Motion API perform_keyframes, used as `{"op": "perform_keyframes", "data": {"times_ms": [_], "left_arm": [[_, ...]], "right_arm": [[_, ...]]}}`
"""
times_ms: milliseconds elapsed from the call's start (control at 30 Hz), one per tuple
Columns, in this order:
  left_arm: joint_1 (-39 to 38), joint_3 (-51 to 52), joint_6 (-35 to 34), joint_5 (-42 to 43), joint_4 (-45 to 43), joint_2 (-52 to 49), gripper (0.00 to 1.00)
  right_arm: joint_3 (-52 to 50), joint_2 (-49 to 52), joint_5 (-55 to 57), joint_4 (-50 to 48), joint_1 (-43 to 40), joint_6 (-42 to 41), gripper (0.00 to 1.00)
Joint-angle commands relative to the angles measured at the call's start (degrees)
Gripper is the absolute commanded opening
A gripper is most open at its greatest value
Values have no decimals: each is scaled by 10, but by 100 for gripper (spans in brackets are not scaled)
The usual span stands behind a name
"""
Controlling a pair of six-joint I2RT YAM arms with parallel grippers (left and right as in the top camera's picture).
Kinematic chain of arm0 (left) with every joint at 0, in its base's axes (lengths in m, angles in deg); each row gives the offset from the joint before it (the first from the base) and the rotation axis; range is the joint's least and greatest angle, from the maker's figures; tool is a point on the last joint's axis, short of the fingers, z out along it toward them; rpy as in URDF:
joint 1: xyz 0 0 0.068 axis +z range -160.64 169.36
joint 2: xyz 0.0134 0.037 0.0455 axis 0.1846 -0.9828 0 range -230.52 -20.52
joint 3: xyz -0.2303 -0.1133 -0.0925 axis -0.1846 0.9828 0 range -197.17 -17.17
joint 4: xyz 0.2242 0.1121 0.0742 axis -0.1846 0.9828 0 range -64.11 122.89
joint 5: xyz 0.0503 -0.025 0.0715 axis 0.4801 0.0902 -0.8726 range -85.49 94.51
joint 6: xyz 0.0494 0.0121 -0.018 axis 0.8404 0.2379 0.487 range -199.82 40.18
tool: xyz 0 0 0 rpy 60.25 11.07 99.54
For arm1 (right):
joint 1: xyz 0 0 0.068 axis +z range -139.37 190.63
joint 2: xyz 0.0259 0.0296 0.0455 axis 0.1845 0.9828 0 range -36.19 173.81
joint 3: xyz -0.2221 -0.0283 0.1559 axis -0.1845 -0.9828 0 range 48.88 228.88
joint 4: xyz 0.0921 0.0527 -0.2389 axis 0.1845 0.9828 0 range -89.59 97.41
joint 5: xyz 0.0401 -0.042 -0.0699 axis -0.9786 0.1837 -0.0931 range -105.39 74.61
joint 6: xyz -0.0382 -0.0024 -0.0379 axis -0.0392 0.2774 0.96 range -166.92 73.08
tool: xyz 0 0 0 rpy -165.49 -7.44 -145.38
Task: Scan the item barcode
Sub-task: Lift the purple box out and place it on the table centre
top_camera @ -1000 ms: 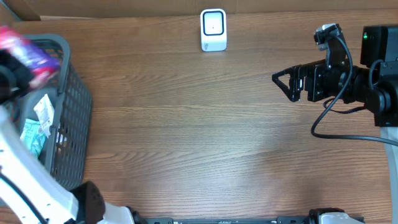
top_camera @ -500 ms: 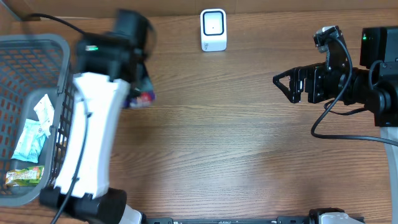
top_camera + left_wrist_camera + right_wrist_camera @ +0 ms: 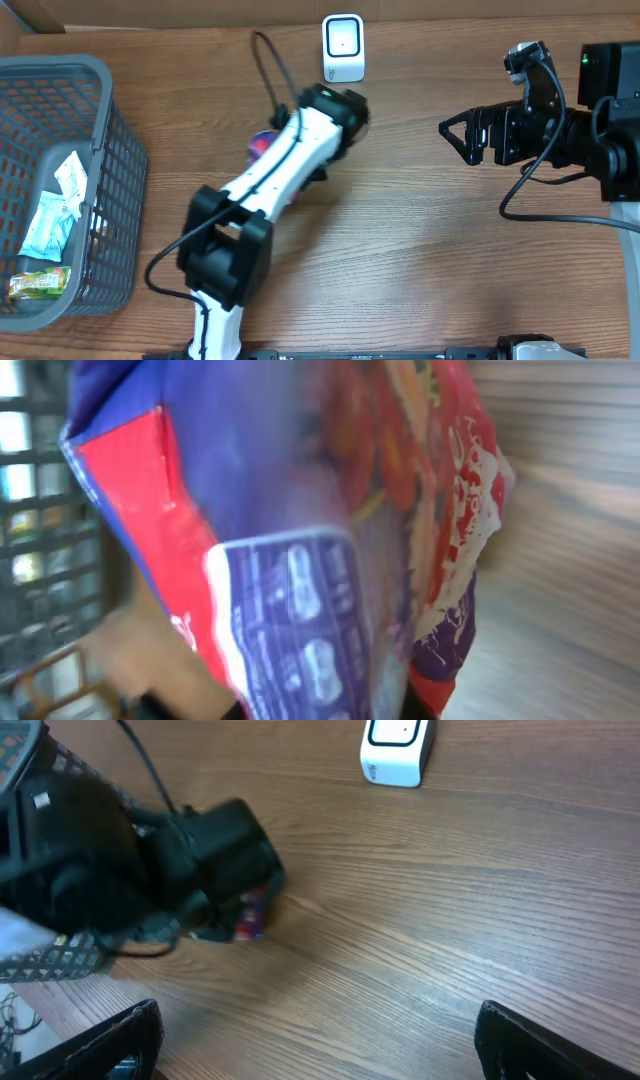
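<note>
Transport step, by the look: left hand [image 3: 225, 895] clenched on glossy red-and-purple snack packet [image 3: 300, 540], near small white box-shaped scanner [image 3: 343, 48] (right hand [image 3: 455, 135] released, idle). Next, likely: turn barcode toward scanner face.

a mock shop checkout: wooden table [image 3: 420, 250], grey plastic shopping basket [image 3: 60, 63], small white barcode scanner [image 3: 343, 47].

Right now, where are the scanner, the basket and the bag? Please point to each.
scanner [image 3: 343, 45], overhead view, on its white front face.
basket [image 3: 126, 185], overhead view, on its right mesh wall.
bag [image 3: 300, 530], left wrist view, on its blurred purple middle.
</note>
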Motion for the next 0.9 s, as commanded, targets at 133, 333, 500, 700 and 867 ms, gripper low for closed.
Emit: {"op": "perform_keyframes", "data": {"times_ms": [133, 333, 500, 700, 867], "left_arm": [[-40, 1, 50, 87, -101, 1, 70], [-25, 0, 68, 161, -164, 1, 69], [3, -35, 92, 165, -167, 12, 64], [26, -125, 126, 167, -160, 52, 66], [42, -152, 121, 167, -160, 91, 65]], "right_arm": [[12, 23, 3, -1, 0, 3, 100], [12, 24, 3, -1, -1, 3, 100], [12, 24, 4, -2, -1, 3, 100], [12, 24, 4, -2, -1, 3, 100], [12, 24, 4, -1, -1, 3, 100]]}}
